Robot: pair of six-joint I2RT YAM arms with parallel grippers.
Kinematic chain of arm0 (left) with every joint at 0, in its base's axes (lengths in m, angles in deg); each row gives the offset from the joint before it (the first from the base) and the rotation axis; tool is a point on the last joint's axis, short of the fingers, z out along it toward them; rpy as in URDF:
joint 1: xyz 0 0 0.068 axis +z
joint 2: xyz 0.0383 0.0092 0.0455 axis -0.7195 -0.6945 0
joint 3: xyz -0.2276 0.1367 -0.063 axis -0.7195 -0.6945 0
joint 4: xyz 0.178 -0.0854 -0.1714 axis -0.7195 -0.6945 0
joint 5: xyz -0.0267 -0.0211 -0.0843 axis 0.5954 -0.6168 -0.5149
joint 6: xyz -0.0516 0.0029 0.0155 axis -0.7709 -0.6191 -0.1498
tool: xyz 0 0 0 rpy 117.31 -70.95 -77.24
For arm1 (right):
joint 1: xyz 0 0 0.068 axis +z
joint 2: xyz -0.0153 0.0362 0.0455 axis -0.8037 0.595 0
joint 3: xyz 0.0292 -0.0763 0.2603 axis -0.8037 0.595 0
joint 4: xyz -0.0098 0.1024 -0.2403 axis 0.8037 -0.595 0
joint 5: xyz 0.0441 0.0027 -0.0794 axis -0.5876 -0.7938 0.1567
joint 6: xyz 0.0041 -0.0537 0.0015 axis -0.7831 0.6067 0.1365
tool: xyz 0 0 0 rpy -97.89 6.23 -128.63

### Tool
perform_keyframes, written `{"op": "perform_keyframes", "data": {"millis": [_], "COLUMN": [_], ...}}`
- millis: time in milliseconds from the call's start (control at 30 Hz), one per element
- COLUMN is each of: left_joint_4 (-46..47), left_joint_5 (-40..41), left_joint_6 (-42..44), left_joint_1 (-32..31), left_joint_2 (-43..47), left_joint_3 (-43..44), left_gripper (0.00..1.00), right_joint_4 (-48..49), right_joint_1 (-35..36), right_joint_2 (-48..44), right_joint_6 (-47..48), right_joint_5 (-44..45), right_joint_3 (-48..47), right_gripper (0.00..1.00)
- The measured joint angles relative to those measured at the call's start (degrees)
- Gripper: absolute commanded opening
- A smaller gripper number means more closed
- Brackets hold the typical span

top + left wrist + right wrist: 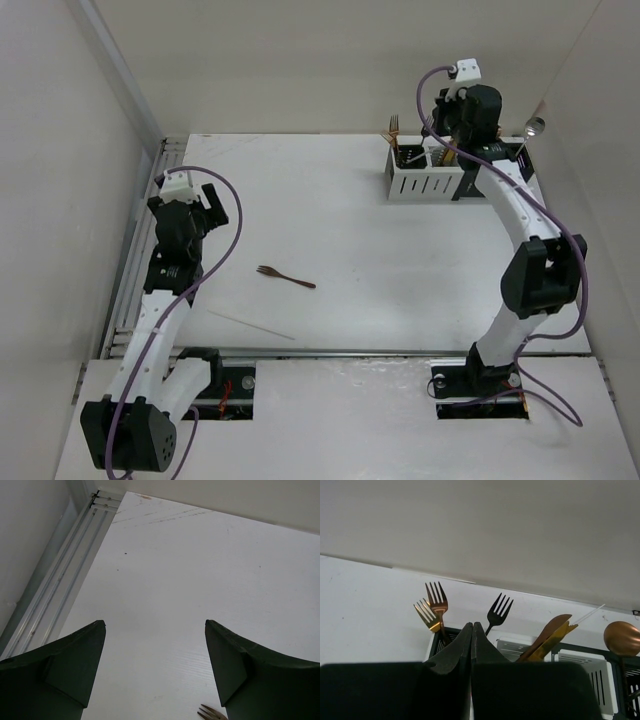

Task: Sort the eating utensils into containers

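Right, the right gripper point(472, 626) hovers over the containers point(425, 186) at the far right of the table point(380, 240), fingers pressed together with nothing between them. A copper fork point(436, 597), gold fork point(426, 615) and black fork point(499, 609) stand upright at the row's left end, with knives point(551, 630) leaning alongside and a copper spoon point(622, 637) further right. One loose fork point(286, 277) lies mid-table. Near it on the left hangs the left gripper point(155, 622), jaws spread wide and empty.

Overhead and left wrist views sharing fork point(285, 277)
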Motion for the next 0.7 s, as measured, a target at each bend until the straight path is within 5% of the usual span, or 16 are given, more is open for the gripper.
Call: {"op": "perform_keyframes", "data": {"millis": [200,233,267,367,700], "left_joint_4": [0.2,0.2,0.2,0.3,0.3], "left_joint_5": [-0.1,-0.1,-0.1,-0.1,-0.3], "left_joint_6": [0.3,0.4,0.4,0.5,0.5], "left_joint_1": [0.0,0.0,0.0,0.0,0.0], "left_joint_2": [-0.4,-0.4,-0.4,-0.4,-0.4], "left_joint_3": [0.0,0.0,0.0,0.0,0.0], "left_gripper": [0.77,0.77,0.77,0.77,0.77], "right_joint_4": [1.0,1.0,1.0,0.8,-2.5], "right_joint_1": [-0.1,-0.1,-0.1,-0.1,-0.1], "right_joint_2": [-2.1,-2.4,-2.6,-4.0,-6.6], "right_joint_6": [-0.5,-1.2,-2.3,-7.1,-22.9], "right_joint_5": [0.7,1.0,1.6,3.9,12.4], "right_joint_3": [1.3,1.3,1.3,3.1,12.4], "right_gripper": [0.06,0.20,0.49,1.00,0.97]}}
